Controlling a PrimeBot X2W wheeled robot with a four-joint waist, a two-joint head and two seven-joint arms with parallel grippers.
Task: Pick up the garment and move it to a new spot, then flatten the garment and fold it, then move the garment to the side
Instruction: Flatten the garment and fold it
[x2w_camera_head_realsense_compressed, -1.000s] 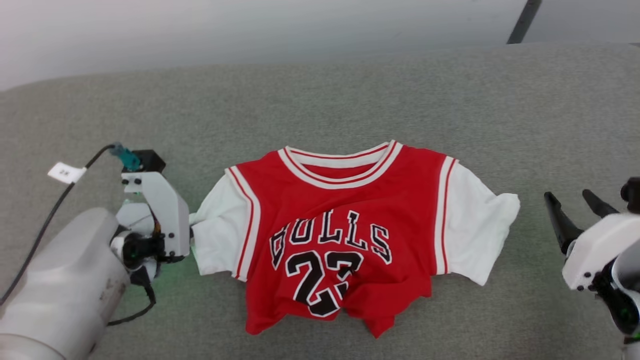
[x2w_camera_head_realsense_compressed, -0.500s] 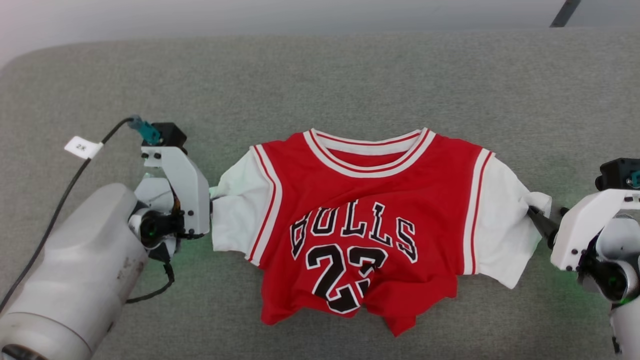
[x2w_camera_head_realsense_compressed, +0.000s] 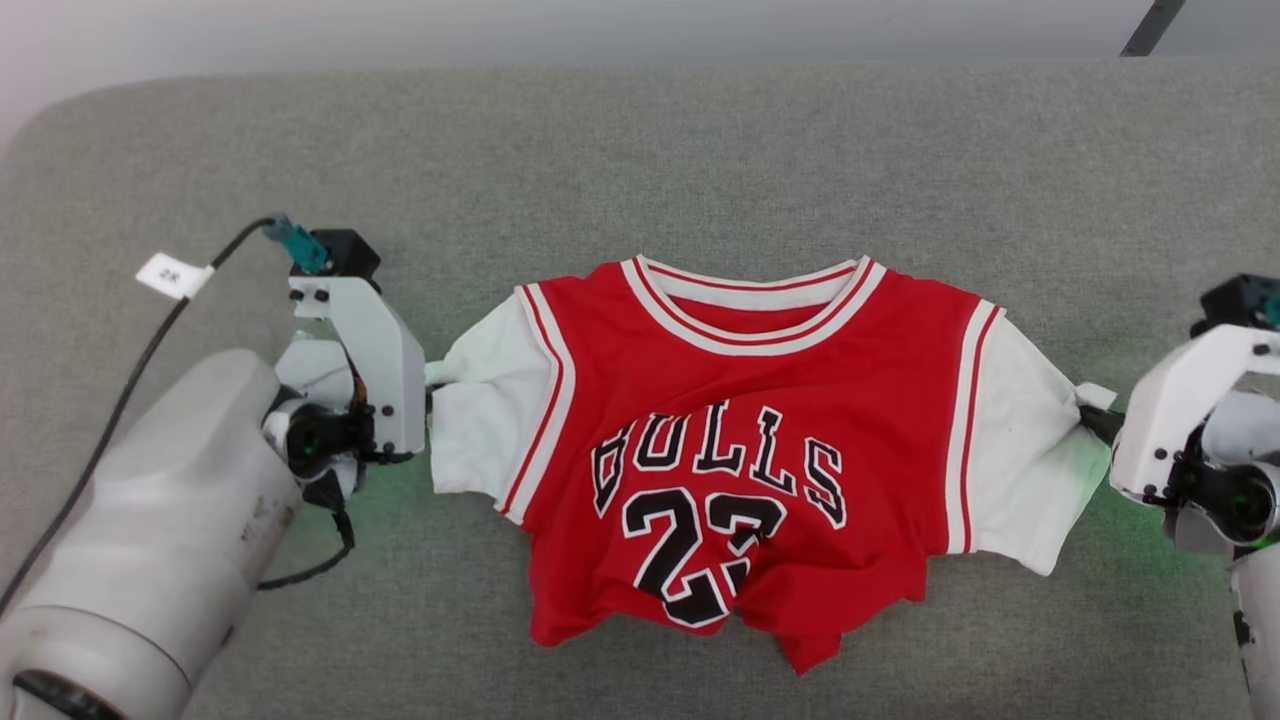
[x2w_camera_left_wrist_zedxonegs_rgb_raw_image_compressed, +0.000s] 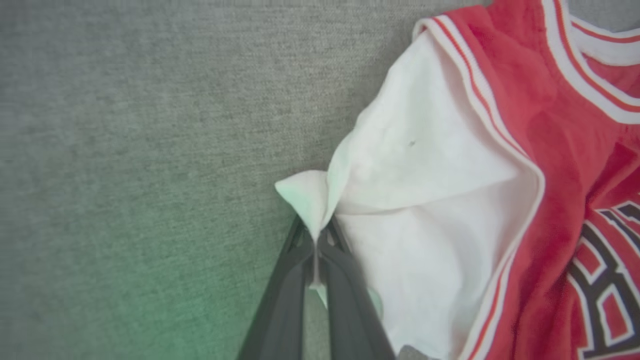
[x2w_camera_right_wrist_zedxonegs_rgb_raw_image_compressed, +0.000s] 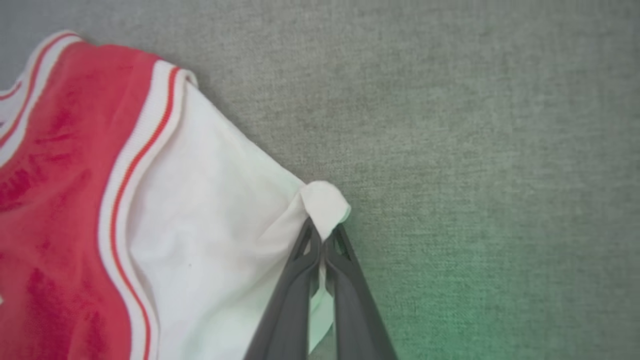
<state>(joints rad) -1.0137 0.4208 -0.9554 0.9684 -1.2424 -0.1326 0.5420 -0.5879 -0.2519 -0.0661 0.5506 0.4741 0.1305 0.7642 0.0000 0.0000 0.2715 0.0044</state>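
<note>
The garment (x2w_camera_head_realsense_compressed: 740, 460), a red jersey with white side panels and black BULLS lettering, lies face up on the grey fabric surface (x2w_camera_head_realsense_compressed: 640, 180), its lower hem rumpled. My left gripper (x2w_camera_head_realsense_compressed: 428, 385) is shut on the corner of the left white panel; the left wrist view shows the garment (x2w_camera_left_wrist_zedxonegs_rgb_raw_image_compressed: 450, 200) with white cloth pinched in my left gripper (x2w_camera_left_wrist_zedxonegs_rgb_raw_image_compressed: 316, 237). My right gripper (x2w_camera_head_realsense_compressed: 1095, 420) is shut on the corner of the right white panel. The right wrist view shows the garment (x2w_camera_right_wrist_zedxonegs_rgb_raw_image_compressed: 200, 225) bunched between the dark fingers of my right gripper (x2w_camera_right_wrist_zedxonegs_rgb_raw_image_compressed: 322, 240).
A black cable with a white tag (x2w_camera_head_realsense_compressed: 172, 276) runs from my left wrist across the surface. The grey surface's rounded far edge meets a pale floor at the top, where a dark bar (x2w_camera_head_realsense_compressed: 1150, 28) crosses the corner.
My right gripper came in from the right, reached the right white panel's corner and closed on it. The head camera shifted, so the garment sits further right in view. The left grip is unchanged.
</note>
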